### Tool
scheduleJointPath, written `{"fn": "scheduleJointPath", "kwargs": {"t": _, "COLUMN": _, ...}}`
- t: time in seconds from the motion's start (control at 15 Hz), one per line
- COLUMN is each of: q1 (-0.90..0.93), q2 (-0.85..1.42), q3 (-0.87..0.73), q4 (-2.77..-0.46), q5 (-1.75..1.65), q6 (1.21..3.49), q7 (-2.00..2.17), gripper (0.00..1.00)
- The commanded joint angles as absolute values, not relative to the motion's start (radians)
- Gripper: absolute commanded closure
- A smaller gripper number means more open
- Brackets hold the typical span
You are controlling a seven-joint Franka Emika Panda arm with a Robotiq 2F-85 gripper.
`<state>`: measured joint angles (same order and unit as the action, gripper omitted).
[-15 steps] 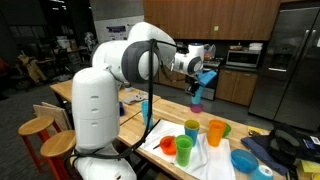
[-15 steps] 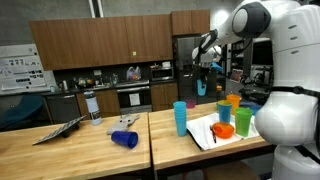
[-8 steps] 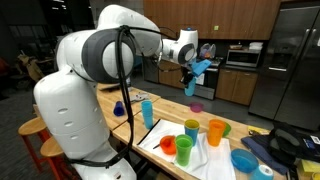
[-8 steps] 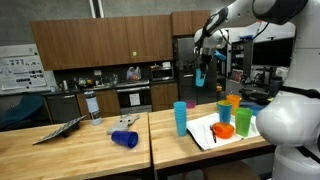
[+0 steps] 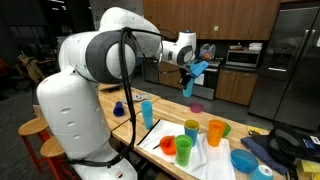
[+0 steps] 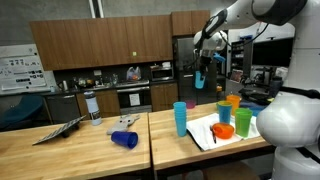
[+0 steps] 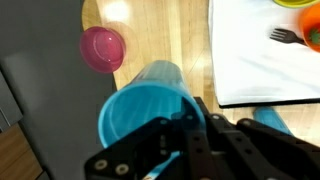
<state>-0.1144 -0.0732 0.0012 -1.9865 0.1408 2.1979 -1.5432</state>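
My gripper (image 5: 189, 68) is shut on a light blue plastic cup (image 5: 190, 84) and holds it high above the far end of the wooden table (image 5: 170, 115). In an exterior view the gripper (image 6: 203, 60) has the cup (image 6: 201, 78) hanging below it. In the wrist view the cup (image 7: 145, 100) lies open-mouthed between the black fingers (image 7: 205, 135). A pink cup (image 7: 103, 48) stands on the table below, to the side of the held cup.
A white cloth (image 5: 200, 155) carries green (image 5: 191, 129) and orange cups (image 5: 216, 132) and bowls. A blue cup (image 6: 180, 118) stands beside it. Another blue cup (image 6: 124, 139) lies on its side. A fork (image 7: 285, 36) lies on the cloth. Stools (image 5: 35, 128) stand by the table.
A second ago the arm held the cup lower; it has swung up and back with the cup. In the last half second it has moved a little.
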Motion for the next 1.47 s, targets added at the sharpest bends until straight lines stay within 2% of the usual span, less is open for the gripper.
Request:
{"fn": "scheduleJointPath", "kwargs": {"t": 0.0, "q1": -0.047, "q2": -0.093, "q3": -0.007, "q4": -1.939, "q5": 0.156, "q6": 2.121, "q7": -1.634, "gripper": 0.99}}
{"fn": "scheduleJointPath", "kwargs": {"t": 0.47, "q1": 0.058, "q2": -0.127, "q3": 0.031, "q4": -1.825, "q5": 0.139, "q6": 1.872, "q7": -1.784, "gripper": 0.99}}
{"fn": "scheduleJointPath", "kwargs": {"t": 0.6, "q1": 0.063, "q2": -0.116, "q3": 0.031, "q4": -1.837, "q5": 0.141, "q6": 1.897, "q7": -1.753, "gripper": 0.99}}
{"fn": "scheduleJointPath", "kwargs": {"t": 0.67, "q1": 0.069, "q2": -0.118, "q3": 0.032, "q4": -1.831, "q5": 0.140, "q6": 1.891, "q7": -1.753, "gripper": 0.96}}
{"fn": "scheduleJointPath", "kwargs": {"t": 0.8, "q1": 0.069, "q2": -0.117, "q3": 0.032, "q4": -1.835, "q5": 0.140, "q6": 1.892, "q7": -1.753, "gripper": 0.96}}
{"fn": "scheduleJointPath", "kwargs": {"t": 0.87, "q1": 0.068, "q2": -0.114, "q3": 0.031, "q4": -1.837, "q5": 0.141, "q6": 1.893, "q7": -1.753, "gripper": 0.99}}
{"fn": "scheduleJointPath", "kwargs": {"t": 1.4, "q1": 0.104, "q2": -0.103, "q3": 0.062, "q4": -1.858, "q5": 0.139, "q6": 1.824, "q7": -1.845, "gripper": 0.99}}
